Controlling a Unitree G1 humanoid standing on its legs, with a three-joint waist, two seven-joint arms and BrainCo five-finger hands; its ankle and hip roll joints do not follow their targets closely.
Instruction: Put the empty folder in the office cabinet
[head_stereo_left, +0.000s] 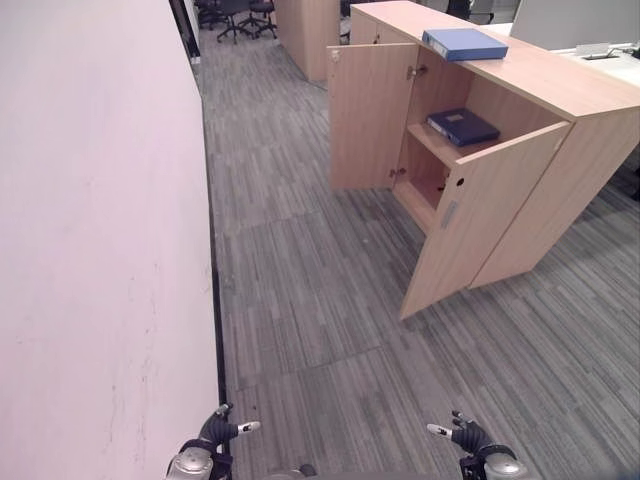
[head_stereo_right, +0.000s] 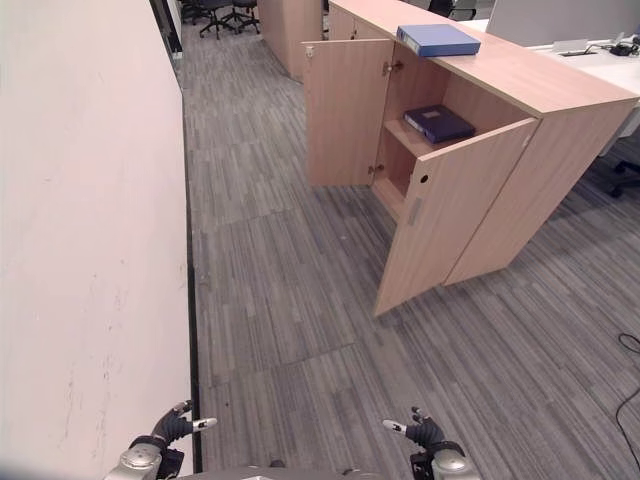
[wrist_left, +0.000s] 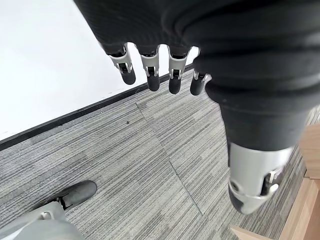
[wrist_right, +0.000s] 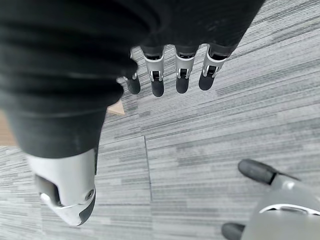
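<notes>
A light blue folder (head_stereo_left: 464, 43) lies flat on top of the wooden office cabinet (head_stereo_left: 560, 85) at the far right. Both cabinet doors stand open, and a dark blue folder (head_stereo_left: 463, 126) rests on the upper shelf inside. My left hand (head_stereo_left: 213, 436) hangs low at the bottom left, fingers relaxed and empty. At the bottom right my right hand (head_stereo_left: 468, 437) is likewise open and empty. Both hands are far from the cabinet, over bare carpet. In the wrist views the left fingers (wrist_left: 152, 71) and the right fingers (wrist_right: 157, 77) hang straight above the floor.
A white wall (head_stereo_left: 100, 230) runs along my left side with a dark skirting strip. The near open door (head_stereo_left: 480, 215) juts out toward me; the far door (head_stereo_left: 365, 115) swings the other way. Grey carpet (head_stereo_left: 320, 300) lies between. Office chairs (head_stereo_left: 235, 15) and another cabinet stand far back.
</notes>
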